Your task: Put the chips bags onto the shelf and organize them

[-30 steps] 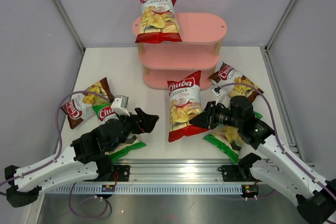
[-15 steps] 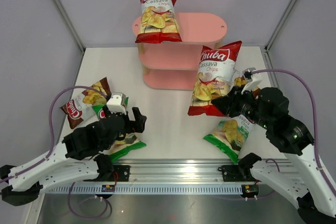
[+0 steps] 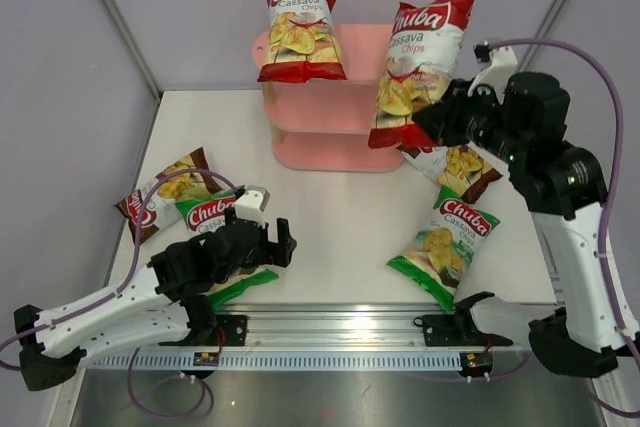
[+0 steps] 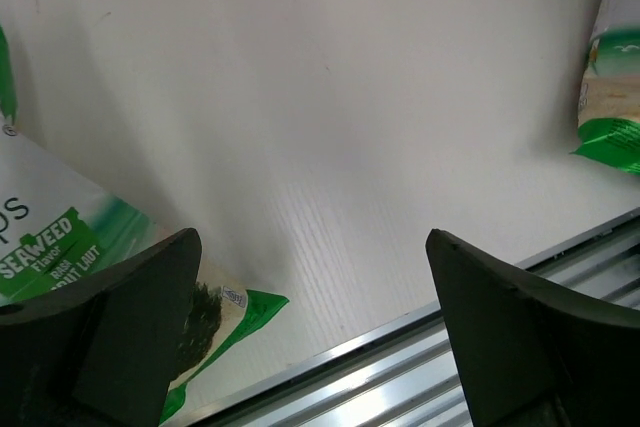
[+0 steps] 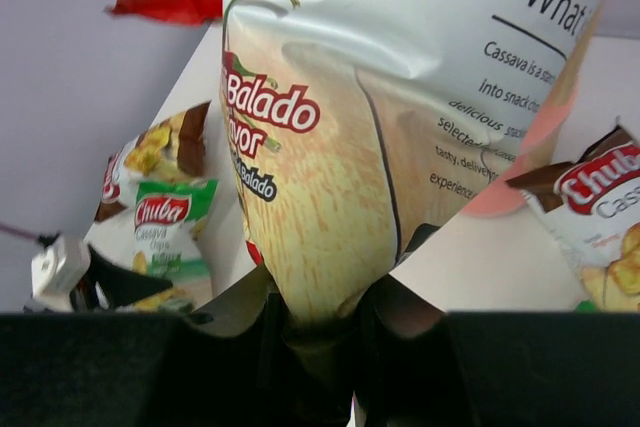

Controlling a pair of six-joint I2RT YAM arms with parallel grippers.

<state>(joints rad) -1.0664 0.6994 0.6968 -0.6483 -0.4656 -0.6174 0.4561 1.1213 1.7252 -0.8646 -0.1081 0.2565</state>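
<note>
Red and glossy, the held bag (image 3: pixel 422 59) bears a white "Chuba" logo and pictured yellow chips. It hangs upright in front of the right end of the pink shelf (image 3: pixel 362 49); whether it touches the top board cannot be told. The right gripper (image 3: pixel 432 125) pinches its lower edge; in the right wrist view the crumpled bottom seam of the bag (image 5: pixel 330 197) is squeezed between the jaws, with a pale panel reading "Balado" above.

A second red bag (image 3: pixel 300 35) stands on the shelf's top tier at its left end. On the white table (image 3: pixel 330 197) lie a left brown bag (image 3: pixel 160 192), a right brown bag (image 3: pixel 462 167) just beside the shelf, a left green bag (image 3: pixel 215 215) partly under the left arm, and a right green bag (image 3: pixel 445 247). The left gripper (image 4: pixel 315 327) hovers low over bare table, fingers spread wide, holding nothing.
</note>
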